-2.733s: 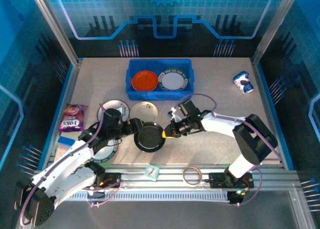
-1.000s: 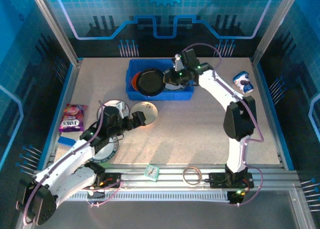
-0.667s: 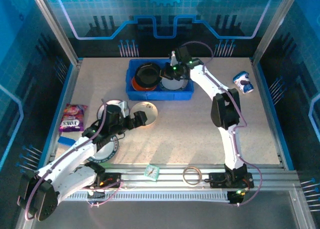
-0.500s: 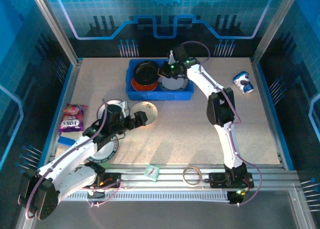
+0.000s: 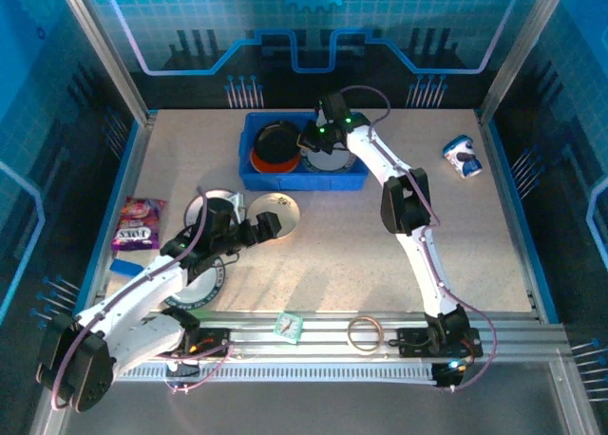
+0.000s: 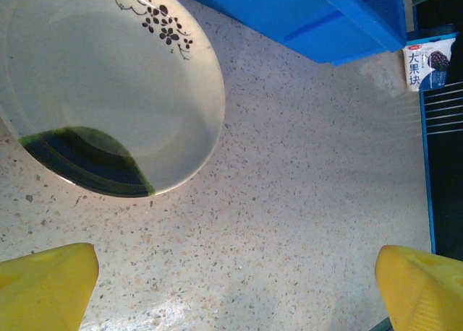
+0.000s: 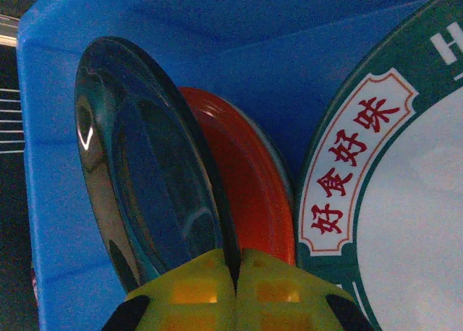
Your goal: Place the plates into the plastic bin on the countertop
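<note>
Countertop bin [image 7: 217, 35]: plate [image 7: 145, 172] in right tool [image 7: 235, 262]

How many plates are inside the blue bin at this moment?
3. The black plate, tilted in the left half, gripped at its rim by the right hand; the orange-red plate behind it; the green-rimmed white plate on the right. Others may hide beneath.

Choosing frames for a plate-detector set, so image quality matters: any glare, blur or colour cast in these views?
Top external: sharp, with a blue cast from the walls and soft shadows on the countertop. Left wrist: cream plate crisp with mild sheen; the left gripper fingertips in the corners are soft-edged. Right wrist: the glossy black plate carries mirror-like reflections; the right gripper is slightly soft.
</note>
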Robot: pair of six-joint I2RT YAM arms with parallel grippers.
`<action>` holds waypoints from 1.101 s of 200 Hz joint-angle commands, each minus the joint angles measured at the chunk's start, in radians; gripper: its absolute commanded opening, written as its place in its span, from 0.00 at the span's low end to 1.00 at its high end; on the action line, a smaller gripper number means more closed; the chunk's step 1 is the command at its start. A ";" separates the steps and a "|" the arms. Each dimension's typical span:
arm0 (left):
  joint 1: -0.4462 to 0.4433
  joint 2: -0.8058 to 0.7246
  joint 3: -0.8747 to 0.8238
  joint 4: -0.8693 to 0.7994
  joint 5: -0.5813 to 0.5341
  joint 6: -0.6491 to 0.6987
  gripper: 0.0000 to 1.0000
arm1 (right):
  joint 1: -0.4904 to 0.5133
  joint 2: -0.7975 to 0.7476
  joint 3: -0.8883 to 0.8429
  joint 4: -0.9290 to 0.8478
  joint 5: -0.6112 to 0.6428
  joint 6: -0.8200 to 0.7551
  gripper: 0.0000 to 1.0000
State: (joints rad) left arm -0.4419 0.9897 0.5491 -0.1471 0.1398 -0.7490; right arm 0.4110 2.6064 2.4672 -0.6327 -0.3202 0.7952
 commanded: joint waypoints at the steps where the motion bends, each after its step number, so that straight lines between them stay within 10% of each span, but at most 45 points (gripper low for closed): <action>1: 0.008 0.007 0.023 0.026 0.023 0.020 0.99 | -0.008 0.027 0.050 -0.026 0.004 0.021 0.00; 220: 0.025 0.085 0.130 -0.025 0.056 0.081 0.99 | 0.046 -0.009 0.123 -0.181 0.168 -0.167 0.37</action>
State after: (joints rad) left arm -0.4252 1.0626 0.6304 -0.1310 0.1703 -0.7143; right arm 0.4320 2.6740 2.5488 -0.7361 -0.2291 0.7113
